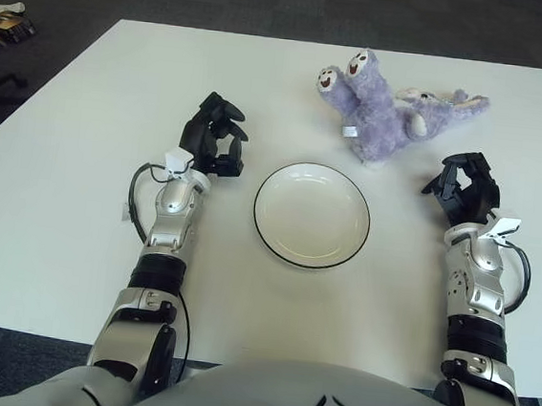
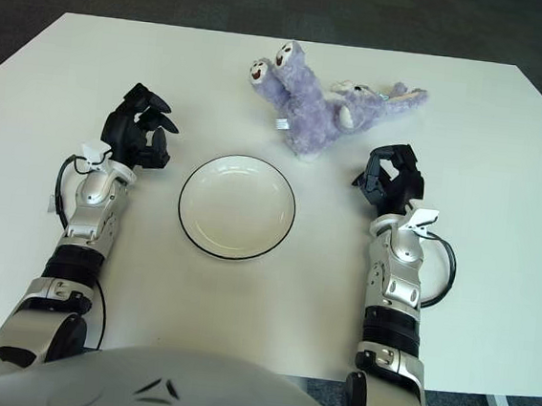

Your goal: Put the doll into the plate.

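Note:
A purple plush doll (image 1: 381, 110) lies on its back on the white table, feet pointing to the far left, just beyond the plate's far right. The white plate (image 1: 341, 250) with a dark rim sits empty in the middle of the table. My right hand (image 1: 463, 187) shows to the right of the plate and a little nearer than the doll, fingers loosely curled, holding nothing. My left hand (image 1: 215, 137) shows to the left of the plate, fingers relaxed and empty.
The white table (image 1: 86, 128) stretches wide on all sides, its far edge meeting dark carpet. A small dark object (image 1: 5, 26) lies on the floor beyond the far left corner.

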Robot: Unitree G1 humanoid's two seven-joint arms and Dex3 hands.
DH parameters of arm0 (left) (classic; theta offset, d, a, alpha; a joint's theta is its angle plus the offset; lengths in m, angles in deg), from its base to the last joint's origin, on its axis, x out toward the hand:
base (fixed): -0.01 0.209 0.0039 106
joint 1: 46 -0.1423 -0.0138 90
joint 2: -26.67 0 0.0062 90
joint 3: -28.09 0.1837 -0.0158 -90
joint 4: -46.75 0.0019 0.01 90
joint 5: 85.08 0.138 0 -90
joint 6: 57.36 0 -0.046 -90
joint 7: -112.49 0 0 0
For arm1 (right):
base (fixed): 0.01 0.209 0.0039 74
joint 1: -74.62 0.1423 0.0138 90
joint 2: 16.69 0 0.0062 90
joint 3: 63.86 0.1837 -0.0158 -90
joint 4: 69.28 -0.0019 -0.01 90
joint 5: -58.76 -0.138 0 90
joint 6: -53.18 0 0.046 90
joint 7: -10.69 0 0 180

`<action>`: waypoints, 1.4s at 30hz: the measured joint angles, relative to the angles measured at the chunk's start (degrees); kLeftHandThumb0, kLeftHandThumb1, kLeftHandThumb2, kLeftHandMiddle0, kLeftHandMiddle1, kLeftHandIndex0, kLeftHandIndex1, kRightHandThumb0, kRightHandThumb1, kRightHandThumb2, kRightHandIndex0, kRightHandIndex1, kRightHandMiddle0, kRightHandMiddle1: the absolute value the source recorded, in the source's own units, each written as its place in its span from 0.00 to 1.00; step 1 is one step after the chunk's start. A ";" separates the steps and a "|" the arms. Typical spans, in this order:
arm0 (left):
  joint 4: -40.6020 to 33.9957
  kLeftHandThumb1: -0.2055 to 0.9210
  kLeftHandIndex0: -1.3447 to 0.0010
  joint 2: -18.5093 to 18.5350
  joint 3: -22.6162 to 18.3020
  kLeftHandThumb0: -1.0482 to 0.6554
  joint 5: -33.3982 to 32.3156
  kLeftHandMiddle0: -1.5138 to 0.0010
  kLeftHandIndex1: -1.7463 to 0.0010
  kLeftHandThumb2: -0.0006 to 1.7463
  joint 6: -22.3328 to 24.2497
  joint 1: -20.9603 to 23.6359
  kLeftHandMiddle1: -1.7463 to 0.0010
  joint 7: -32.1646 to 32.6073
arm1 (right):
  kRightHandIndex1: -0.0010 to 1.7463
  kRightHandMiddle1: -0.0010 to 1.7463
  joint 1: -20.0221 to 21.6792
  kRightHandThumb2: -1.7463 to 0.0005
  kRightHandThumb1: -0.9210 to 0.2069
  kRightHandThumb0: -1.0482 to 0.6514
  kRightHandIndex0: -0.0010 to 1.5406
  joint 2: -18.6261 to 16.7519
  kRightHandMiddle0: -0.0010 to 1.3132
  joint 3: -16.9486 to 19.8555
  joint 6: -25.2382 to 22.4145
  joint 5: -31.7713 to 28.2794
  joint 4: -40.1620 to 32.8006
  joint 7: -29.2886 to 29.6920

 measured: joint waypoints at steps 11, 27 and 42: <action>0.22 0.37 0.58 0.32 0.13 0.61 0.37 0.53 0.12 0.79 0.28 0.06 0.00 -0.05 | 1.00 1.00 0.21 0.57 0.14 0.40 0.52 -0.17 0.22 0.04 0.11 -0.17 0.20 -0.01; -4.65 0.37 0.60 0.19 0.61 0.61 0.72 0.52 0.09 0.80 7.30 -1.20 0.00 -0.02 | 1.00 1.00 0.27 0.61 0.09 0.40 0.52 -0.13 0.20 0.41 1.43 -0.20 0.80 -0.49; -14.12 0.52 0.65 -2.55 1.78 0.61 0.05 0.67 0.00 0.69 23.56 -2.67 0.07 2.39 | 1.00 1.00 0.47 0.65 0.05 0.41 0.50 0.24 0.18 0.56 2.17 -0.17 1.15 -0.54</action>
